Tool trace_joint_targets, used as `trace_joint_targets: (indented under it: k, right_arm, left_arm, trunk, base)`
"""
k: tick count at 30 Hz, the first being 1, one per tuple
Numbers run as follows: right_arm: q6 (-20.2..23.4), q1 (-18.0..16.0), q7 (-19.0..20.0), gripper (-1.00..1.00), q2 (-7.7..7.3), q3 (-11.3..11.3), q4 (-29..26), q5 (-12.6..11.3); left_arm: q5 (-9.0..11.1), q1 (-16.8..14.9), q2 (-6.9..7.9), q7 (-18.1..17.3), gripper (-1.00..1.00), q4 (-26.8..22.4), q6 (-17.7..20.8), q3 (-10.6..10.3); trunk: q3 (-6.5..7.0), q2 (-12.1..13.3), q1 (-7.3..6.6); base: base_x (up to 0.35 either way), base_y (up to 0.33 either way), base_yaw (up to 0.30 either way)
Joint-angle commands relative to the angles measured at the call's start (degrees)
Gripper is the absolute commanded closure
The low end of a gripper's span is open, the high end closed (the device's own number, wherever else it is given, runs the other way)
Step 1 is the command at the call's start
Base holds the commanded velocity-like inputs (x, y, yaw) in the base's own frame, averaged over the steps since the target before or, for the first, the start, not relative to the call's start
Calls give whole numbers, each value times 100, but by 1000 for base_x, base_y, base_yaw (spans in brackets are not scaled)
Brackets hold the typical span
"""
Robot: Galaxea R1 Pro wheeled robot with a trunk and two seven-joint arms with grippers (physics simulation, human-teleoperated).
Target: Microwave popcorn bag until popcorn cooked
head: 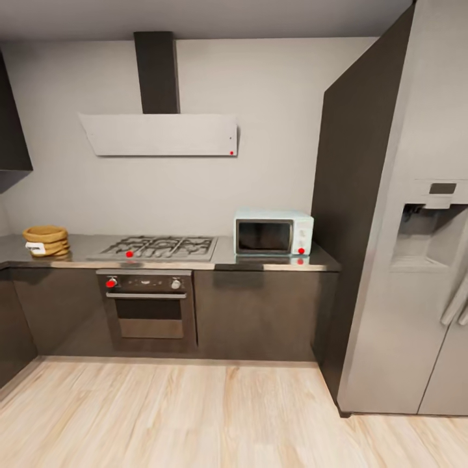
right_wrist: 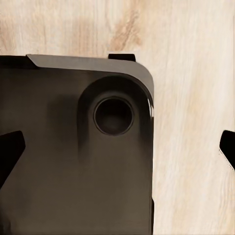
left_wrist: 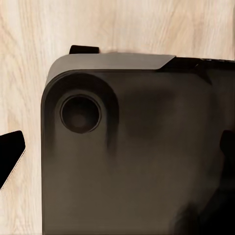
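The tan popcorn bag with its white label sits at the far left of the grey countertop. The mint-blue microwave stands at the countertop's right end with its dark door closed, beside the tall dark cabinet. No popcorn kernels can be made out at this distance. My left gripper hangs open over my own dark base, fingertips far apart. My right gripper is likewise open above the base, with one fingertip at each edge of that view.
A gas hob lies between bag and microwave, with a steel oven below and a hood above. A steel fridge fills the right. Light wood floor stretches between me and the cabinets.
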Motion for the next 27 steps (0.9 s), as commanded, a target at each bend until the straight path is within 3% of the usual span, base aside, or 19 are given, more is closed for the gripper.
trace_joint_targets:
  k: [1,27]
  right_arm:
    - [-26,-2,-2,-100,0,3,5,-2]
    - [-37,-2,-2,-100,0,3,4,-2]
  left_arm:
    - [31,0,-1,-5,-100,-9,24,13]
    - [25,0,-1,-5,-100,-9,25,13]
  trunk:
    - [-5,-3,4]
    - [-5,-3,4]
  base:
    - [325,0,0]
    - [325,-50,0]
